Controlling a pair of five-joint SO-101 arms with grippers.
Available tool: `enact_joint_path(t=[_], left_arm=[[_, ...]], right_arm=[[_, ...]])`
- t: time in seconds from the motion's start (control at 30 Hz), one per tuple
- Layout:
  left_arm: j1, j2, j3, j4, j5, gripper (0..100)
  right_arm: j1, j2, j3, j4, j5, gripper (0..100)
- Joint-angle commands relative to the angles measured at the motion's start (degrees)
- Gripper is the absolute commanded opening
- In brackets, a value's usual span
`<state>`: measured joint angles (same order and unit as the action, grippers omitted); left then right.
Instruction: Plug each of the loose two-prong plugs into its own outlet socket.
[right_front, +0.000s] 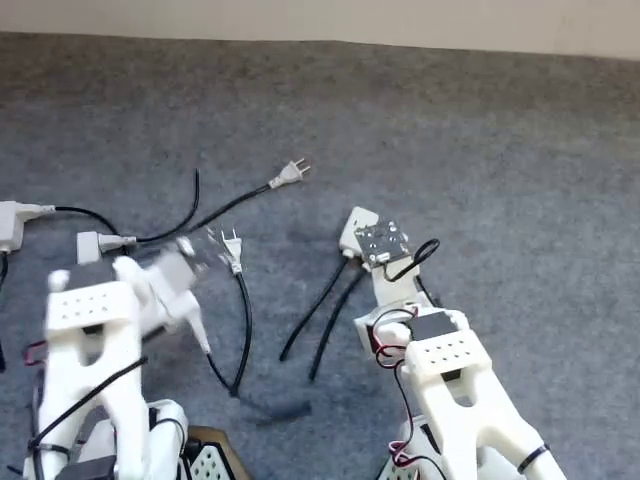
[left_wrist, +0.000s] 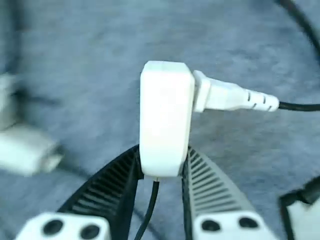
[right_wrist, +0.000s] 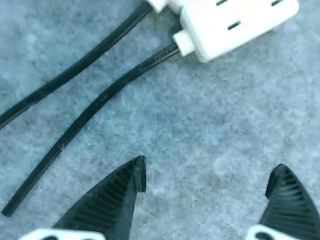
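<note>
While plugs litter grey carpet, a pale strip borders it.

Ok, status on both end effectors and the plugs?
Left end effector shut on white rectangular socket block, white plug against its side. Right end effector open, short of white slotted socket, black cords beside it. White two-prong plug lying loose.

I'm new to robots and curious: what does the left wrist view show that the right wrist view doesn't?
Left wrist view: the left gripper shut on a socket with a plug in its side. Right wrist view: the right gripper open short of a second socket with bare slots. Both: grey surface, black cords.
</note>
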<state>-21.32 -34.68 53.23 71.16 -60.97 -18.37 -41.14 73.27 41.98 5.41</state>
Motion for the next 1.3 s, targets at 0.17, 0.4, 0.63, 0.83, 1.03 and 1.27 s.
enact_joint_path(t=[0.17, 0.4, 0.63, 0.83, 1.03, 1.27], left_arm=[[-20.62, 14.81, -28.88, 1.14, 0.62, 0], [-28.0, 45.23, -57.54, 1.58, 7.74, 0], [-28.35, 69.14, -84.79, 9.49, 14.24, 0], [-27.65, 84.0, -104.75, 18.2, 16.88, 5], [-27.91, 90.15, -122.33, 29.19, 20.31, 31], [-28.53, 85.41, -127.69, 29.98, 24.62, 30]], right_arm=[[0.31, -1.27, -0.31, -0.84, 0.62, 36.5], [0.31, -1.27, -0.4, -0.84, 0.62, 36.5], [0.4, -1.27, -0.04, -2.42, 0.53, 36.5], [0.48, -1.27, -0.04, -2.42, 0.53, 36.5], [0.48, -1.27, -0.04, -2.51, 0.62, 36.5], [1.19, -1.27, -0.31, -2.42, 0.35, 36.5]])
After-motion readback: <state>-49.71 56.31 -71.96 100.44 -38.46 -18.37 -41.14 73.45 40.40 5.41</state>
